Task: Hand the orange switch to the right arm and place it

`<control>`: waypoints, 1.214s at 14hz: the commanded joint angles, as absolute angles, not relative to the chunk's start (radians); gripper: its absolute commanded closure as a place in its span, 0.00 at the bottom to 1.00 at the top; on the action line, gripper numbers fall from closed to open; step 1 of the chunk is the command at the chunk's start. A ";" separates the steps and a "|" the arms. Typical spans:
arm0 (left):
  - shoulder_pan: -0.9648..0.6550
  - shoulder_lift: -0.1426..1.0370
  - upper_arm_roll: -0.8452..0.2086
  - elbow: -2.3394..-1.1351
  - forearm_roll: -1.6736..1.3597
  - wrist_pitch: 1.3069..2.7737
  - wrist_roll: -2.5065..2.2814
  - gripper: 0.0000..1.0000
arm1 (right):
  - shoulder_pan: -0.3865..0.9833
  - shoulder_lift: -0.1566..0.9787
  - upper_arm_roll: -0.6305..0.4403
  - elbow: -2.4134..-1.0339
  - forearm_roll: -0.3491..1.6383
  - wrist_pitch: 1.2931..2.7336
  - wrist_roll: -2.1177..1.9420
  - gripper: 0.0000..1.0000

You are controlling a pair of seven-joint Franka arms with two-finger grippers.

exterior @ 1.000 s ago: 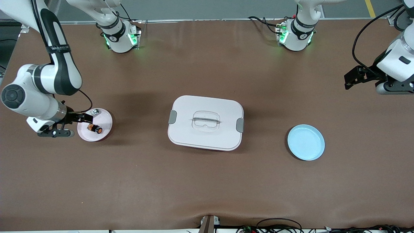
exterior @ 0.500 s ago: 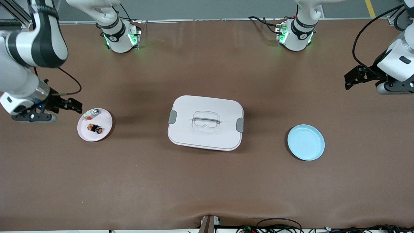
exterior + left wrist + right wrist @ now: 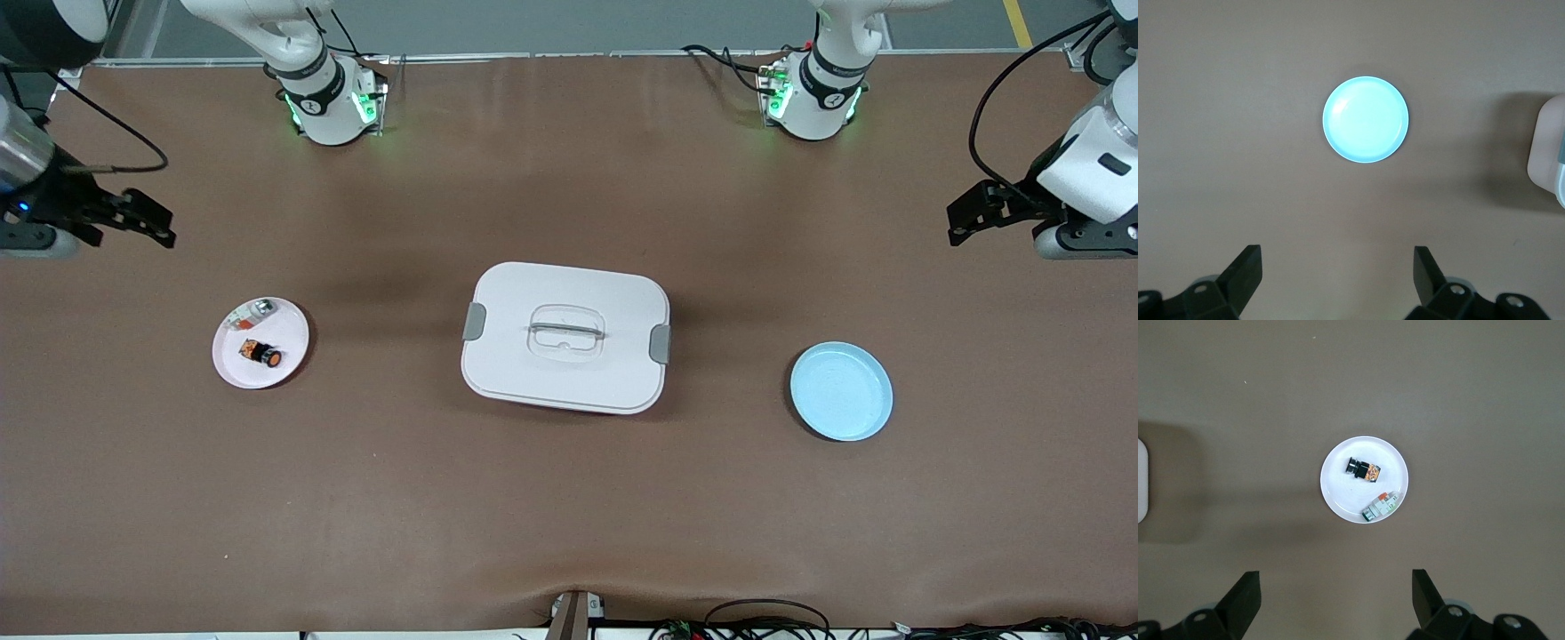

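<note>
Front view
Orange switch point(image 3: 260, 353): lies on its side on the pink plate point(image 3: 289, 348), at the middle left of the frame, toward the right arm's end of the table; nothing grips it.
Silver-and-orange piece point(image 3: 252, 314): on the same plate, at the rim farther from the camera, apart from the switch.
White lidded box point(image 3: 565, 337): centre of the frame, lid on, grey latches at both short ends, a clear handle in the middle.
Blue plate point(image 3: 841, 391): middle right of the frame, toward the left arm's end, bare.
Right gripper point(image 3: 153, 224): upper left edge of the frame, up over bare table, well apart from the pink plate; fingers spread, nothing between them.
Left gripper point(image 3: 960, 220): upper right edge of the frame, up over bare table; this arm waits, its fingers parted.

Left wrist view
Blue plate point(image 3: 1365, 120): upper centre of the picture, bare.
White lidded box point(image 3: 1550, 153): only a corner, at the right edge.
Left gripper point(image 3: 1337, 273): two dark fingertips at the bottom, wide apart, holding nothing.

Right wrist view
Pink plate point(image 3: 1341, 493): centre of the picture, looking white here.
Orange switch point(image 3: 1363, 469): on the plate, lying flat.
Silver-and-orange piece point(image 3: 1380, 507): near the plate's rim, apart from the switch.
Right gripper point(image 3: 1336, 590): fingertips at the bottom, wide apart, empty.
</note>
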State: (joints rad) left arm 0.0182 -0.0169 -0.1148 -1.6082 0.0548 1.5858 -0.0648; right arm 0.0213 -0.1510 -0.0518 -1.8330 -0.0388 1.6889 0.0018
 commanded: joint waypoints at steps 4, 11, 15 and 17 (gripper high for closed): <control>0.020 -0.012 -0.115 -1.601 0.041 1.582 -0.048 0.00 | 0.018 -0.130 -0.055 -1.711 -0.023 1.591 0.005 0.00; 0.021 -0.012 -0.115 -1.597 0.043 1.582 -0.048 0.00 | 0.018 -0.087 -0.057 -1.589 -0.021 1.577 0.000 0.00; 0.015 -0.012 -0.115 -1.595 0.041 1.582 -0.048 0.00 | 0.017 -0.071 -0.057 -1.563 0.003 1.511 -0.012 0.00; 0.014 -0.012 -0.117 -1.595 0.035 1.582 -0.049 0.00 | 0.015 -0.068 -0.060 -1.565 0.009 1.509 -0.011 0.00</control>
